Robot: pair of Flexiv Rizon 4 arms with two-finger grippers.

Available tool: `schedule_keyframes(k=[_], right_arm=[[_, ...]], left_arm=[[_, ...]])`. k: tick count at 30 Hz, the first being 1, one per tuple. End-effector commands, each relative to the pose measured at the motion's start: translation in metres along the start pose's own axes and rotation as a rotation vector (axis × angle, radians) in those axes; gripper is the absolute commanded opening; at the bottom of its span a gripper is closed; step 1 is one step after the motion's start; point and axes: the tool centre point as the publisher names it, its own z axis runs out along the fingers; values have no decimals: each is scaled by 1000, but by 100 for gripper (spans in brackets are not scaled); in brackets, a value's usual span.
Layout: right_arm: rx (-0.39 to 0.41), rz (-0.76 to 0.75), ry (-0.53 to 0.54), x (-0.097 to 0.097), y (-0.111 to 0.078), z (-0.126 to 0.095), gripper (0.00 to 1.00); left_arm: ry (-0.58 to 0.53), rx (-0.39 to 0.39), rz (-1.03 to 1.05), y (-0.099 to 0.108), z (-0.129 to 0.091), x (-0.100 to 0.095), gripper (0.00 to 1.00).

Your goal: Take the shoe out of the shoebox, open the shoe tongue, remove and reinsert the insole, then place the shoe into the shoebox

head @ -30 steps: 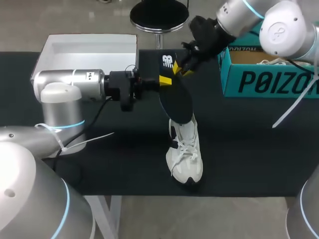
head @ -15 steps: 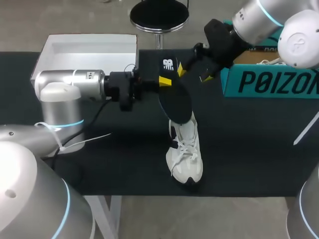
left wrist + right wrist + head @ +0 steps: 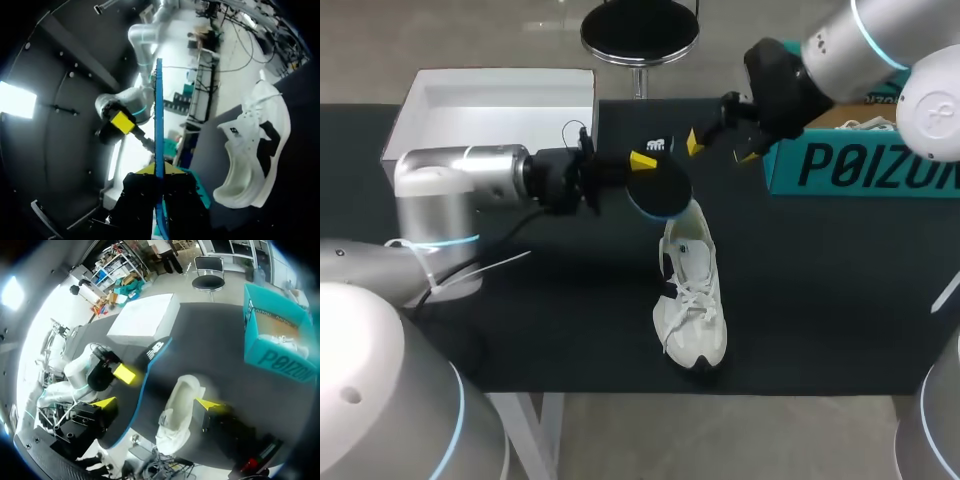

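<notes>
Holding the insole [image 3: 658, 188]: left gripper [image 3: 642, 160], clamped on its edge, insole sticking out ahead of the fingers
right gripper [image 3: 722, 148]: spread wide, nothing in it, hovering just past the insole on the shoebox [image 3: 860, 170] side
shoe [image 3: 690, 295]: on the table [image 3: 820, 280], heel end nearest the insole, toe toward the near edge, so its long axis runs far-to-near
nearer arm: left, I'd say; it'd need to tip the insole down along that axis
shoebox: far right, well apart from the shoe; something white with laces inside, can't tell more
white box [image 3: 420, 95]: far left, open
</notes>
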Motion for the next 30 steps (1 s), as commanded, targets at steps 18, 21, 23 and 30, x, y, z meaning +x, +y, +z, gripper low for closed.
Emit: schedule_keyframes(k=[18, 21, 23, 30], right_arm=[[-48, 1, 32, 2, -10, 6, 100], [-50, 1, 36, 2, -10, 8, 100], [-54, 2, 39, 0, -10, 9, 100], [-97, 7, 31, -3, -10, 1, 100]], left_arm=[[-47, 83, -176, -3, 1, -1, 0], [-47, 83, -176, -3, 1, -1, 0], [-47, 83, -176, -3, 1, -1, 0], [-47, 83, -176, -3, 1, -1, 0]])
